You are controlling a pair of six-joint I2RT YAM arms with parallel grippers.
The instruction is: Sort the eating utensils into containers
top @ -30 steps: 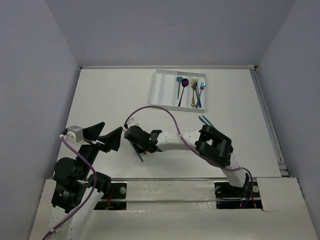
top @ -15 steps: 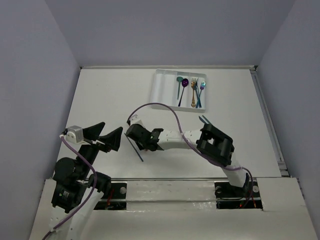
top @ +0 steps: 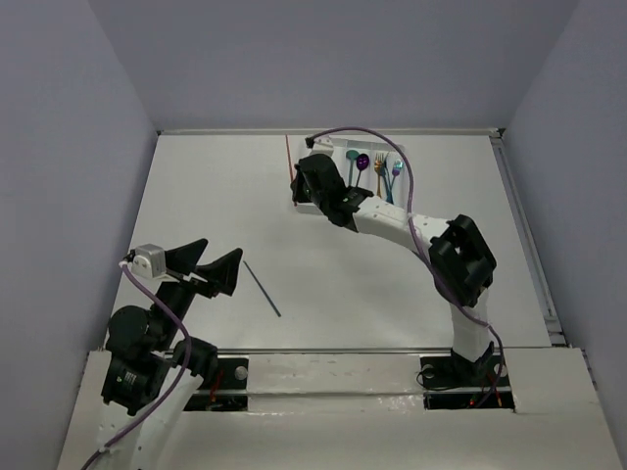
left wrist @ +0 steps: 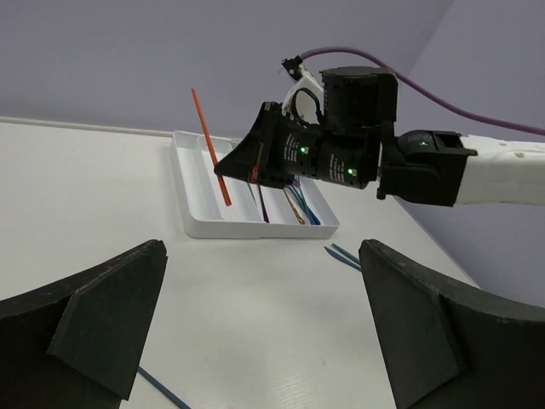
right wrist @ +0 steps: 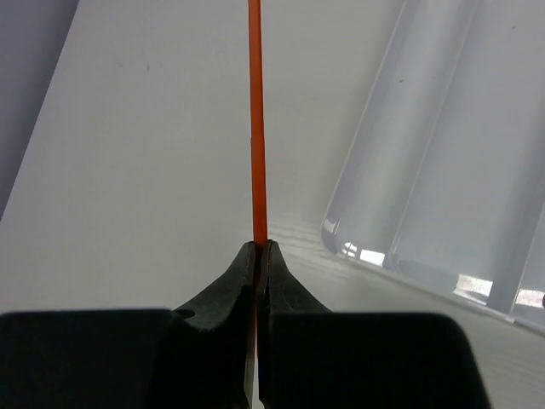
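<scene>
White worktop (top: 196, 196) enclosed by plain grey-violet walls (top: 323, 59), seen from above and from both wrists.

Right gripper (right wrist: 258, 249): jaws pressed tight on the lower end of a red-orange chopstick (right wrist: 255, 119), which projects beyond the fingertips as a straight thin rod. In the left wrist view the rod is steeply tilted, with its free end raised above the gripper. It is carried in the air near the far edge of the worktop, just beside the left long wall of the white tray (left wrist: 226, 228). The right wrist view places it over bare worktop, with the tray's left compartments to its right.

Two green lights (left wrist: 302, 150) glow on the right wrist, and a purple cable (top: 364, 130) arcs over the tray. Compartments on the tray's right side hold a teal spoon (top: 351, 157), a purple spoon (top: 363, 160) and a gold fork (top: 378, 168). Two teal chopsticks (left wrist: 342, 254) lie on the worktop just beyond the tray's near right corner.

Left gripper (top: 219, 255): fingers spread wide, grasping nothing, close to the near left corner of the worktop. A dark chopstick (top: 263, 289) lies flat just to its right, well apart from the tray.
</scene>
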